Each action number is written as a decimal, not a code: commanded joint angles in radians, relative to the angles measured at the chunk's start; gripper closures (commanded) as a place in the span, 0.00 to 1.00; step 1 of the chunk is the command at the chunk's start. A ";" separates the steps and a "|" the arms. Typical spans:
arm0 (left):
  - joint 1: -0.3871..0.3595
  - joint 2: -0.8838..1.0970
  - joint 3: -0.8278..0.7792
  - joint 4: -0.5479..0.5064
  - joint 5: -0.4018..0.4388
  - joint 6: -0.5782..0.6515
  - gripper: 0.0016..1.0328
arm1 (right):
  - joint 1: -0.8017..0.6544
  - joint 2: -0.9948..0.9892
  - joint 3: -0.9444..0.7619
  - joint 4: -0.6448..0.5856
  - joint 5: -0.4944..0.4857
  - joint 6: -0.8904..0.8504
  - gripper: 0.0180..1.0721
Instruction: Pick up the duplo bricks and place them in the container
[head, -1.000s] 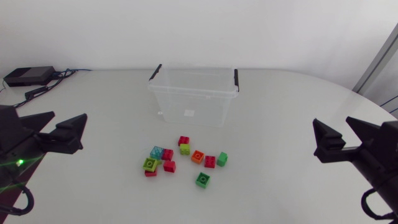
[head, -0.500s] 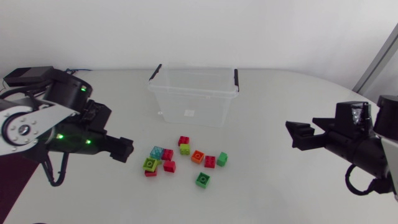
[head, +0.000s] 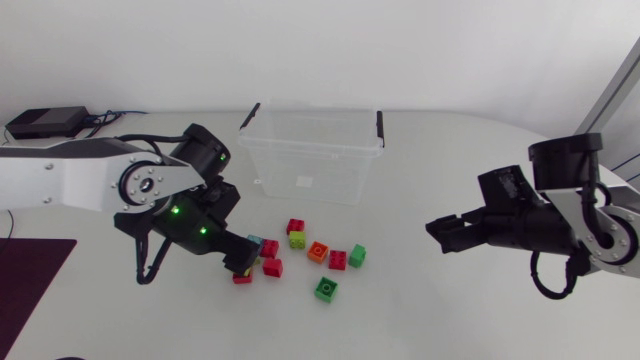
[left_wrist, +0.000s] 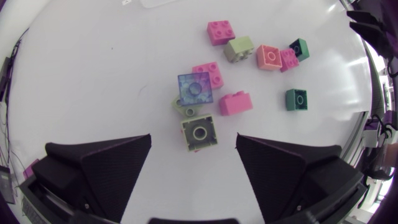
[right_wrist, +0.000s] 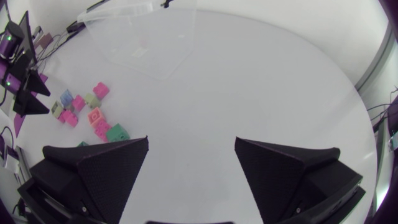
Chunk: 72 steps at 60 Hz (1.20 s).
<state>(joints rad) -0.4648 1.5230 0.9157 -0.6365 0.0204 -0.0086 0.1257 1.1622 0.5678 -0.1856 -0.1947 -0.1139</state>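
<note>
White table (head: 450, 160), head + wrist views. Clear container (head: 310, 155) stands at back centre, nothing visible inside. All bricks (head: 300, 255) lie in a loose cluster on the table in front of it, none lifted yet.

L gripper (head: 237, 258) hangs over the cluster's left end. Its jaws are wide apart and hold nothing. A lime brick (left_wrist: 199, 132) lies just ahead of the fingers, in line w/ the gap. R gripper (head: 438, 228) is well apart to the right, jaws equally wide, nothing held.

Risks (judged):
- Crowding: a blue brick (left_wrist: 195, 88) and a red brick (left_wrist: 236, 103) sit close by the lime one. A wide-set finger coming down could land on one or shove it, scattering the cluster.
- Skew: the lime brick looks slightly turned vs. the fingers, so closing may twist it or squeeze it out.
- Carry: too low a lift could strike the container's front wall.
</note>
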 joint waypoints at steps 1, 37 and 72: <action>-0.017 0.049 0.028 -0.005 0.003 -0.042 0.16 | 0.028 0.030 0.020 -0.021 0.003 -0.044 0.05; -0.015 0.126 -0.020 0.086 -0.040 -0.065 0.52 | 0.189 0.166 0.073 -0.061 0.057 -0.297 0.05; -0.005 -0.047 0.014 0.006 -0.048 -0.011 0.64 | 0.397 0.378 0.187 -0.034 0.061 -0.300 0.08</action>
<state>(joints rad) -0.4839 1.5272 0.9100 -0.6113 -0.0250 -0.0406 0.4992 1.5005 0.7265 -0.2283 -0.1482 -0.3981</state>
